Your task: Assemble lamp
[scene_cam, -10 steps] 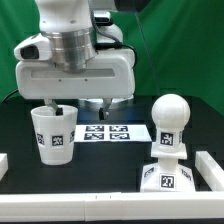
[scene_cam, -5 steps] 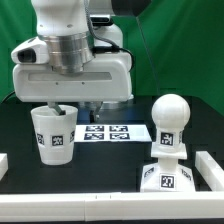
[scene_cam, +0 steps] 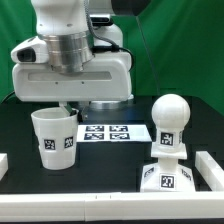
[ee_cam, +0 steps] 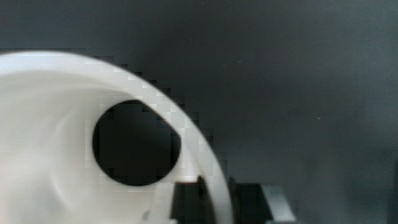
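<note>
The white cup-shaped shade (scene_cam: 57, 140) stands with its mouth up on the black table at the exterior view's left. My gripper (scene_cam: 68, 108) is down at the shade's rim, with its fingertips on either side of the rim. In the wrist view the shade (ee_cam: 71, 120) fills the left part of the frame. My gripper (ee_cam: 214, 203) has one dark finger (ee_cam: 183, 207) inside the wall and one outside, both pressed on the rim. The round-headed bulb (scene_cam: 169, 122) stands upright in the blocky base (scene_cam: 167, 177) at the exterior view's right.
The marker board (scene_cam: 108, 132) lies flat on the table between the shade and the base. White rails sit at the left front (scene_cam: 3, 165) and right front (scene_cam: 210, 168) corners. A green backdrop stands behind.
The hand has closed its fingers on the shade's rim. The shade has shifted slightly. The bulb and base have not moved.
</note>
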{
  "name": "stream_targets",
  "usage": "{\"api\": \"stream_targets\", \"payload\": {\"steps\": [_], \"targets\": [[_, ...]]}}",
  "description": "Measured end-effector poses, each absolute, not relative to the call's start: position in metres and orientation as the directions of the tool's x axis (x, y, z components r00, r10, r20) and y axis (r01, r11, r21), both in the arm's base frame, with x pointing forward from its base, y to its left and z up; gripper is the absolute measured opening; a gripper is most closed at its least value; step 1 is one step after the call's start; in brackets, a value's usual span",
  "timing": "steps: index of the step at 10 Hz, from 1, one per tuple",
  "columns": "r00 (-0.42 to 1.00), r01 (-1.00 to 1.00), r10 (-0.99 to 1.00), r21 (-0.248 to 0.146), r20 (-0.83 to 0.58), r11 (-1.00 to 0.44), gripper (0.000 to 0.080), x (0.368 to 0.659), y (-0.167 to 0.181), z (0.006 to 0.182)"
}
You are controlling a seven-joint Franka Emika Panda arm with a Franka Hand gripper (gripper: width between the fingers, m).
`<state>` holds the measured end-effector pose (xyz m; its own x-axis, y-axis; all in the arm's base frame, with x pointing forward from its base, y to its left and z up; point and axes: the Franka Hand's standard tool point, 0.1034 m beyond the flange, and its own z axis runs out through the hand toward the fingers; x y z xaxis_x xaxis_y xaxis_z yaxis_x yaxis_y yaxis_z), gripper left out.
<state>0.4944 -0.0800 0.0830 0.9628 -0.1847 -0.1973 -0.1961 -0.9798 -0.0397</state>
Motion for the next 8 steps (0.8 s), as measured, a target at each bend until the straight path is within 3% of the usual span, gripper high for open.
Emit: {"api": "stream_targets", "payload": {"steps": [5,8], "targets": [[0.963,-0.197,-0.186,-0.040,-0.197,-0.980,0.0048,0.494,-0.081,0.084],[0.927,-0.241,-0.214,-0.053,-0.309,-0.969,0.0044,0.473,-0.081,0.101]]}}
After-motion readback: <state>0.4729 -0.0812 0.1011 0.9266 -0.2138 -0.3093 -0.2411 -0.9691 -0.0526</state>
